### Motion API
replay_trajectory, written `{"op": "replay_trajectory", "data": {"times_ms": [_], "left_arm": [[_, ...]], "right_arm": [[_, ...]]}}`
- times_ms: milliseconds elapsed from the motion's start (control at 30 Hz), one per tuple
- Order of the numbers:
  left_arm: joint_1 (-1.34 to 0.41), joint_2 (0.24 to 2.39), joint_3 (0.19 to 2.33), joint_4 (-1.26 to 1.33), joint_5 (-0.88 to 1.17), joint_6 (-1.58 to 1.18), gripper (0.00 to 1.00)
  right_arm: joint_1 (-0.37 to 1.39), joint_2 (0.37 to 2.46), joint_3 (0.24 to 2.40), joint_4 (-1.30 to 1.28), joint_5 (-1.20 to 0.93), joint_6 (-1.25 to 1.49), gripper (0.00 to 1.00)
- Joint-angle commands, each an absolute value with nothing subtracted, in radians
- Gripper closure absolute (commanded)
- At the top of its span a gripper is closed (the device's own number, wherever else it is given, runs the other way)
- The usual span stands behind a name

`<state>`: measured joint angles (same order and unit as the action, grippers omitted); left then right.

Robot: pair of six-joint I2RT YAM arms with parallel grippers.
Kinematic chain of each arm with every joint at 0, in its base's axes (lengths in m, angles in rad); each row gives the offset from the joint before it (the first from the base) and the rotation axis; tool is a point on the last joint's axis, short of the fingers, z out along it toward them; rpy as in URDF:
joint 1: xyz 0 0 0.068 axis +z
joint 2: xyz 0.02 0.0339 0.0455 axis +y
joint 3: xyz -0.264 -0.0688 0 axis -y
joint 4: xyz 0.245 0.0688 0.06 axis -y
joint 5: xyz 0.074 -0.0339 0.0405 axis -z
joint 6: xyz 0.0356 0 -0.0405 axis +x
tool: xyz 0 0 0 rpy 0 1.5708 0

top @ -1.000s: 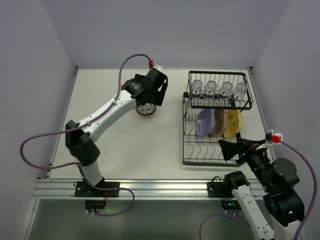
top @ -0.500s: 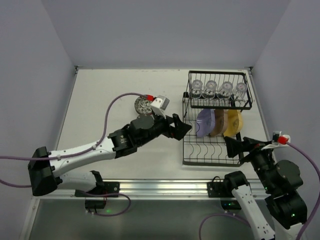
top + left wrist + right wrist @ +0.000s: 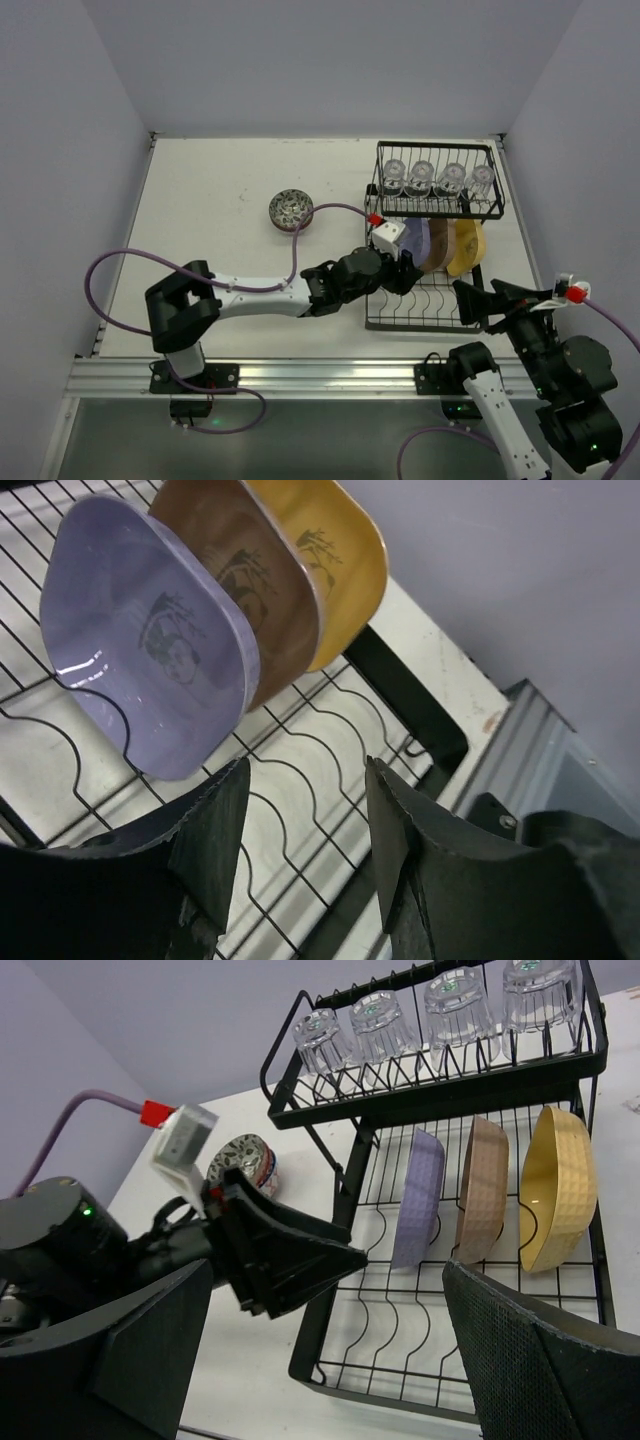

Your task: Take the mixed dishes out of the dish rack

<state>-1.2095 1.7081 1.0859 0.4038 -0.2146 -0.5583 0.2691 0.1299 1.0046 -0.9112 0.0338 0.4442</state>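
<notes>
The black wire dish rack stands at the right. Several clear glasses sit upside down on its upper shelf. A lavender plate, a brown plate and a yellow plate stand on edge in the lower slots. A patterned bowl sits on the table left of the rack. My left gripper is open and empty, just in front of the lavender plate over the rack's wires. My right gripper is open and empty at the rack's near right corner.
The left arm lies low across the table from its base to the rack's front left. In the right wrist view the left gripper sits at the rack's left front edge. White walls close in the table on three sides.
The left gripper has left the patterned bowl on the table and swung right and down to the rack's lower tier. The right gripper has hardly moved.
</notes>
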Motion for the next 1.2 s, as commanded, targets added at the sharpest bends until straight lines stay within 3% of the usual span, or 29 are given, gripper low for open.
{"op": "replay_trajectory", "data": {"times_ms": [0, 467, 700, 967, 1000, 1167], "left_arm": [[-1.215, 1.768, 1.204, 0.437, -0.314, -0.453, 0.47], [-1.210, 2.020, 1.459, 0.295, -0.449, -0.258, 0.44], [-1.195, 2.059, 1.473, 0.307, -0.385, -0.262, 0.47], [-1.169, 2.079, 1.442, 0.368, -0.293, -0.308, 0.72], [-1.166, 2.076, 1.437, 0.376, -0.282, -0.310, 0.79], [-1.160, 2.074, 1.422, 0.414, -0.256, -0.314, 0.89]], "right_arm": [[0.271, 0.117, 1.045, -0.914, 0.012, 0.417, 0.01], [0.270, 0.107, 1.049, -0.917, 0.005, 0.399, 0.01], [0.270, 0.107, 1.049, -0.914, 0.006, 0.396, 0.01], [0.271, 0.103, 1.058, -0.916, -0.031, 0.387, 0.01], [0.270, 0.101, 1.058, -0.919, -0.031, 0.384, 0.01], [0.270, 0.098, 1.062, -0.920, -0.032, 0.380, 0.01]]}}
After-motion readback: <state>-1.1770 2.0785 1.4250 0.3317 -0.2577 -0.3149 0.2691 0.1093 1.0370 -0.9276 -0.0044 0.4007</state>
